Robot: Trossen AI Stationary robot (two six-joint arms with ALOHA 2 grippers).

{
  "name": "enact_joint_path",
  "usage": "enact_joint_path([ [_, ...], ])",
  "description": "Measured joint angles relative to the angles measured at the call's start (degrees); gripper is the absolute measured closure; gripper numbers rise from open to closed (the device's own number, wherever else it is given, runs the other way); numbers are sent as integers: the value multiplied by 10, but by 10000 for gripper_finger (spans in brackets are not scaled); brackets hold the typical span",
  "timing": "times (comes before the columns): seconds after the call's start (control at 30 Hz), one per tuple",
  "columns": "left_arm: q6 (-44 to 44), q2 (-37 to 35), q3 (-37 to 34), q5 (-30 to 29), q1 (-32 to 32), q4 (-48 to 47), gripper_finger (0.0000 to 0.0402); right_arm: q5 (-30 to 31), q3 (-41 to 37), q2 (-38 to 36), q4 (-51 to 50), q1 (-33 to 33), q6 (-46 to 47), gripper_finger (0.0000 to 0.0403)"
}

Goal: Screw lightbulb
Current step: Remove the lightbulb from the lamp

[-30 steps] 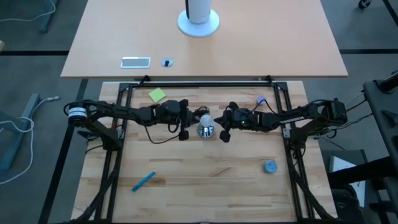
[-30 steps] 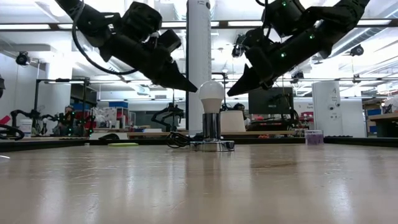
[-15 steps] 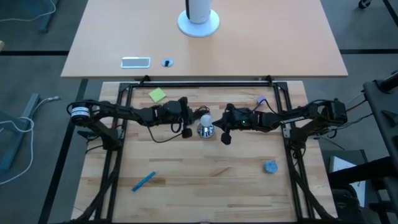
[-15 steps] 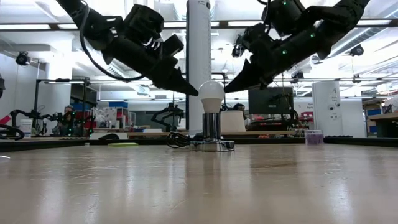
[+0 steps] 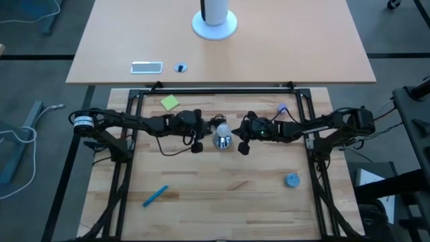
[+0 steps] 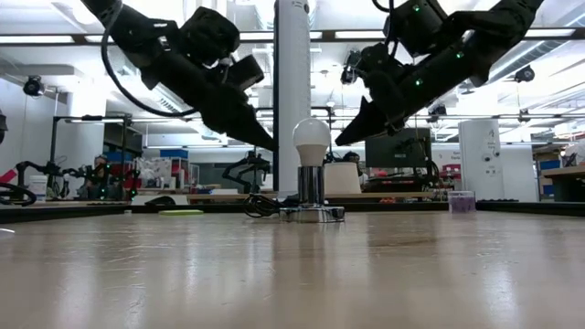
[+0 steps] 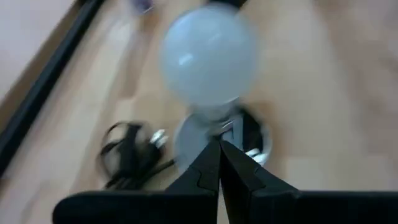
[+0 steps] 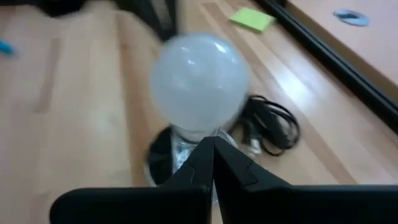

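Overhead arrangement, from left to right. A blue marker (image 5: pixel 155 195) lies near the front left of the wooden table (image 5: pixel 222 195), well apart from everything else, and a green sticky note (image 5: pixel 169 102) lies near the back left edge. The left gripper (image 5: pixel 196 138) hangs just left of the centre, above the table; in its wrist view its two dark fingers (image 7: pixel 211 167) meet at the tips, so the jaws are closed and hold nothing. The lightbulb (image 5: pixel 220 129) stands upright at the table's centre, its screw base seated in the shiny metal socket (image 5: pixel 222 141), whose black cord (image 7: pixel 130 152) lies coiled on the wood just beside it. In the low view the white globe (image 6: pixel 312 140) rises between the two grippers, apart from both, with the left gripper (image 6: pixel 261 139) to its left and the right gripper (image 6: pixel 347 135) to its right, each pointing down toward it. The right gripper (image 5: pixel 243 140) hangs just right of the socket; its fingers (image 8: pixel 212 157) likewise meet at the tips, closed on nothing, with the lightbulb (image 8: pixel 200 83) directly ahead of them. A small purple cup (image 5: pixel 281 107) stands near the back right edge, and a blue-grey round cap (image 5: pixel 291 180) lies toward the front right, well apart from the socket
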Motion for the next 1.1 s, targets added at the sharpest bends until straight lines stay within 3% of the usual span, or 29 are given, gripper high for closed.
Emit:
enact_joint_path([
  [0.13, -4, 2, 0, -53, 0, 21, 401, -59, 0, -3, 21, 0, -9, 403],
  [0.3, 5, 12, 0, -53, -1, 79, 401, -56, 0, -2, 36, 0, -9, 403],
  [0.73, 12, 9, 0, 59, -3, 55, 401, 2, 0, -1, 23, -1, -14, 403],
  [1.0, 4, 6, 0, -61, -2, 43, 401, -56, 0, -21, 11, -1, -14, 403],
  [1.1, 7, 7, 0, -64, -2, 64, 401, -58, 0, -21, 17, -1, -18, 403],
])
